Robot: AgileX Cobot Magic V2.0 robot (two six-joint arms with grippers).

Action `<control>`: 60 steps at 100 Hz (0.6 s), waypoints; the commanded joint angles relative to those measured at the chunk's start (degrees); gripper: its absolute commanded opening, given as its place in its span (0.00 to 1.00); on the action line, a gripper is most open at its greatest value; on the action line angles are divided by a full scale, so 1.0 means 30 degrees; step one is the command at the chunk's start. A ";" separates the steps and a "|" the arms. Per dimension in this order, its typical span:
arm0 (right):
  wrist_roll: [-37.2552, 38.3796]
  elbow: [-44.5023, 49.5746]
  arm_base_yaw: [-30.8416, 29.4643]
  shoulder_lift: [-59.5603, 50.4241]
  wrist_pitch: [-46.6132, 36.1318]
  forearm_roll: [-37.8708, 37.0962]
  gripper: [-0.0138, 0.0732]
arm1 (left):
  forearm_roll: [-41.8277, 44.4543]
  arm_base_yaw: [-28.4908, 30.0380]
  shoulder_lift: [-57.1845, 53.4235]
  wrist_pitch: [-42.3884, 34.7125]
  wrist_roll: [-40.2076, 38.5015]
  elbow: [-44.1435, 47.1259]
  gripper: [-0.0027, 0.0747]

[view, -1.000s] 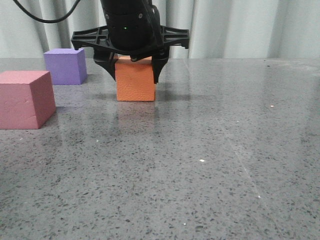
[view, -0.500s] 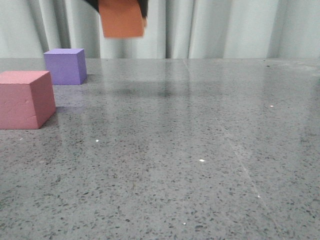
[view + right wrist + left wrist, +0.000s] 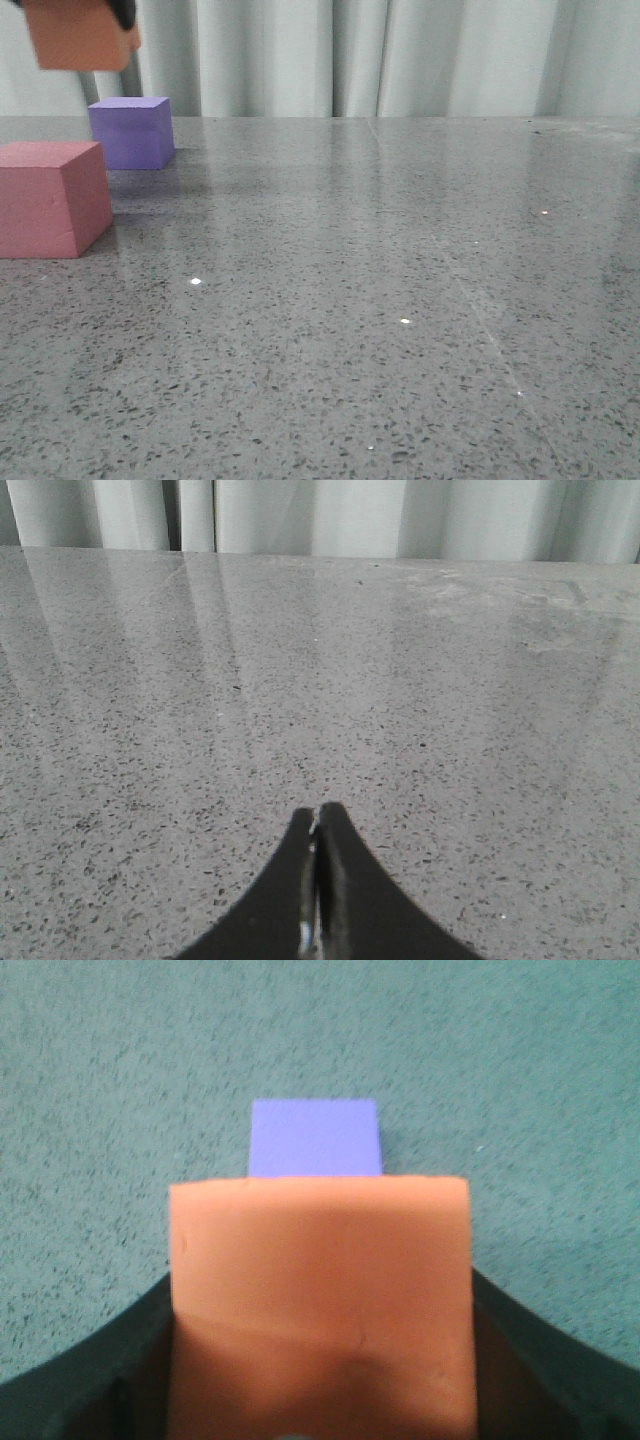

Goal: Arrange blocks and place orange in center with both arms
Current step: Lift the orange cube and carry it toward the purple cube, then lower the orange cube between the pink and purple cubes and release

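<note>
Orange cube (image 3: 78, 38): lifted off table, carried left above purple cube (image 3: 130, 132); left gripper (image 3: 320, 1360) clamped on it; right gripper (image 3: 316, 852) fingers pressed together, empty; centring pending

There are three foam cubes in all. One is orange (image 3: 78, 38), one purple (image 3: 130, 132), one pink-red (image 3: 52, 198).

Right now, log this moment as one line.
left gripper: holding orange cube aloft above purple cube | right gripper: shut, empty | pink-red cube: on table
</note>
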 commanded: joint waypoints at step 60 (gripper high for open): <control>-0.0076 -0.0257 -0.0122 -0.0455 -0.1611 -0.0028 0.02 | 0.0002 0.0980 0.0759 -0.3572 0.0158 0.1917 0.37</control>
